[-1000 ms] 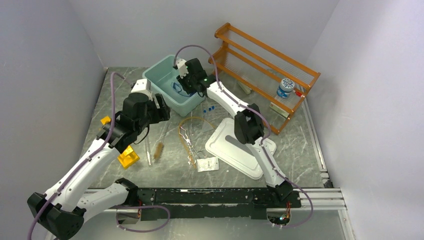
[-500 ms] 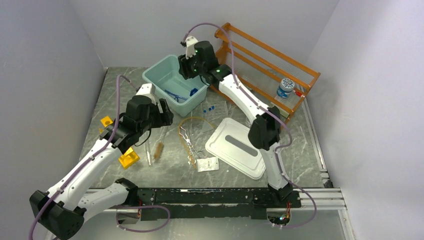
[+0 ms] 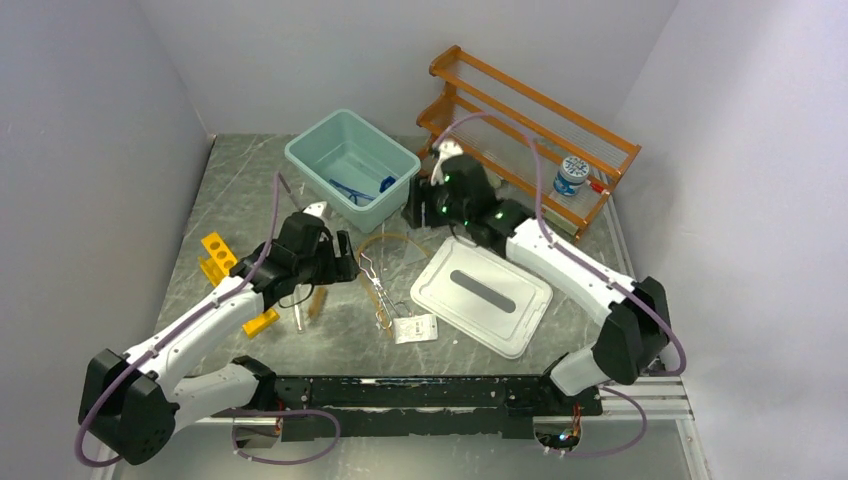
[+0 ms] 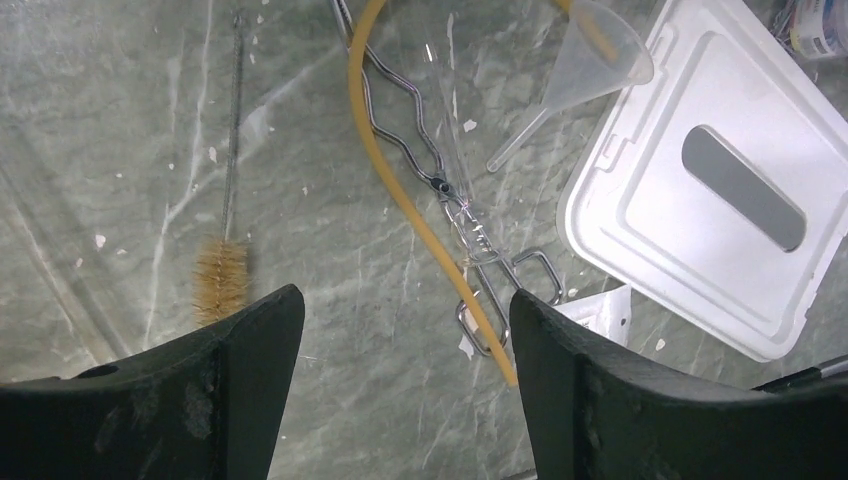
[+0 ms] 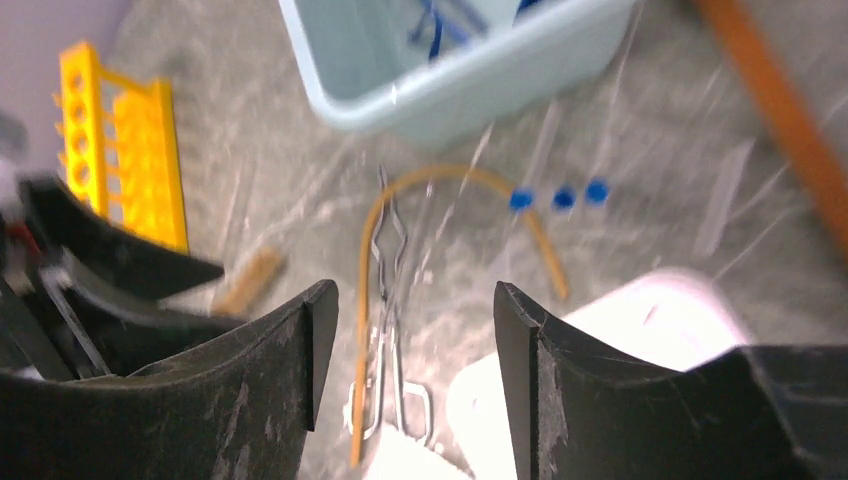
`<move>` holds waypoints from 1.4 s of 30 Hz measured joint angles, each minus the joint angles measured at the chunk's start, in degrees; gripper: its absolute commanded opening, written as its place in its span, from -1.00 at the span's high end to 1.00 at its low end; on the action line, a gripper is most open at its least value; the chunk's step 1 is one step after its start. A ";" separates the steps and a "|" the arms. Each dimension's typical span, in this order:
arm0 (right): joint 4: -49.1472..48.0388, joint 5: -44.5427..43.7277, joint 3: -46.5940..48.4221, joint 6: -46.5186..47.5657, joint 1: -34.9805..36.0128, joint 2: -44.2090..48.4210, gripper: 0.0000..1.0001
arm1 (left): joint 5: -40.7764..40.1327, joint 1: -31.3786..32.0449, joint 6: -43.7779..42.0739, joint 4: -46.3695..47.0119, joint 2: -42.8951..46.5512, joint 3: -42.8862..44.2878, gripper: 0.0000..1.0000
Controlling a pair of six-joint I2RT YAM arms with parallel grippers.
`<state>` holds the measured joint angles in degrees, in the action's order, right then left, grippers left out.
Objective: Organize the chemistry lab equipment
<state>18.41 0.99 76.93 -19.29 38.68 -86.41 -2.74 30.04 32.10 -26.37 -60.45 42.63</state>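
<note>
With left gripper (image 4: 402, 300) and right gripper (image 5: 415, 295) both spread and empty, we centre left on the metal tongs (image 4: 440, 185) lying against the amber tubing (image 4: 400, 190) on the table (image 4: 300, 150), pinching steel only.

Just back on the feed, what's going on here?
Neither arm holds anything. The left tool hangs open over the brush, tongs and tubing. The right tool, also open, is beside the bin, above the vials. Goggles lie in the bin.
</note>
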 measured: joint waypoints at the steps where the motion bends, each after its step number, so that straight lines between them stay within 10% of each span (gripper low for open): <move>1: -0.07 -0.13 -2.51 -1.18 0.81 1.01 -0.20 | 0.26 0.00 0.35 0.37 -0.33 -0.31 -0.57; 14: -1.18 -9.94 -6.62 -15.61 18.78 -18.29 0.10 | -5.18 -0.02 4.17 2.78 5.77 -1.20 -0.55; 32: 5.73 -21.49 5.84 -20.68 19.54 -31.06 0.28 | -7.78 -0.24 4.11 2.75 6.51 -1.36 -0.56; 42: 6.97 -20.68 7.54 -20.20 19.56 -32.83 0.84 | -9.66 -0.35 4.13 2.71 6.73 -1.49 -0.56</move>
<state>25.39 -19.68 84.47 -39.48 58.24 -119.24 -12.40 29.69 36.23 -23.66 -53.71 41.15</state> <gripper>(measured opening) 0.137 0.777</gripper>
